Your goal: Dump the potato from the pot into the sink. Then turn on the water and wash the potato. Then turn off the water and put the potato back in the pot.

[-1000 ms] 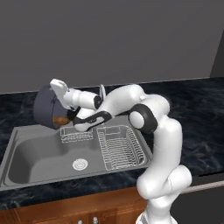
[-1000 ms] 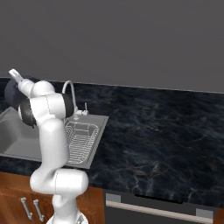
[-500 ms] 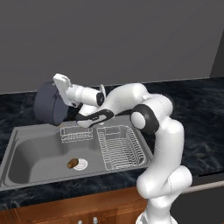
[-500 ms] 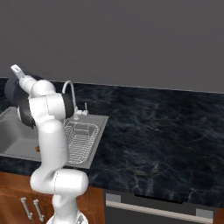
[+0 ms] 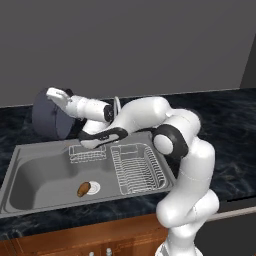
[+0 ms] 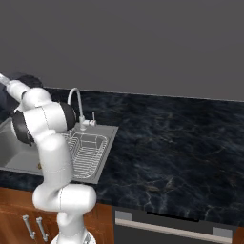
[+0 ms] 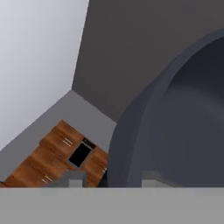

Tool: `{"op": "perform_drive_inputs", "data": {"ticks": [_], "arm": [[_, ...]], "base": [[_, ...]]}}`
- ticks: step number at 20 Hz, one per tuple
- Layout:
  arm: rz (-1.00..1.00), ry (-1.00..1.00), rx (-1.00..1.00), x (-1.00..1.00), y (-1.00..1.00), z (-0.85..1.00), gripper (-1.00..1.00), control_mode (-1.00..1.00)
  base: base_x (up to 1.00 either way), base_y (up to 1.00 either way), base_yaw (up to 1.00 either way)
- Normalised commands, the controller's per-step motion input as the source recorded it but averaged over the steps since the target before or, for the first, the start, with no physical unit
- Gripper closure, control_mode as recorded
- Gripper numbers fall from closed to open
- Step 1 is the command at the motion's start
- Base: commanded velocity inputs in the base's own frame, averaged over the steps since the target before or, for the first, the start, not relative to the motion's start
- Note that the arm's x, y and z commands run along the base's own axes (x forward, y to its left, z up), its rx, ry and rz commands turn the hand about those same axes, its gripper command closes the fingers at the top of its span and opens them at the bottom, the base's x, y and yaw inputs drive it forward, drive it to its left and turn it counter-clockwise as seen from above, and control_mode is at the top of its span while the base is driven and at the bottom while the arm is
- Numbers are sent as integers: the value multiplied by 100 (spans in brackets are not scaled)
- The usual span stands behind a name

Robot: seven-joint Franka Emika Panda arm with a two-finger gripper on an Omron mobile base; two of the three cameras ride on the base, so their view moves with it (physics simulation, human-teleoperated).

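The small brown-orange potato (image 5: pixel 83 188) lies on the grey steel sink (image 5: pixel 35 172) floor, touching the white drain. The gripper (image 5: pixel 54 93) pinches the tipped dark blue-grey pot (image 5: pixel 49 115) above the sink's rear edge, presumably to empty it.

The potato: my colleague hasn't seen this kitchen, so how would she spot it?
Find the steel sink set in the dark marble counter. On its floor, left of the wire racks, the potato lies against the round white drain: the one small brown-orange lump.
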Motion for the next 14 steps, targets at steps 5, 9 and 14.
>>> {"op": "perform_drive_inputs", "data": {"ticks": [5, 9, 14], "arm": [[-3, -22, -37, -57, 36, 51, 100, -100], [-5, -12, -39, -56, 7, 71, 100, -100], [-5, -5, -39, -58, -1, 75, 100, -100]], "base": [[0, 0, 0], [0, 0, 0], [0, 0, 0]]}}
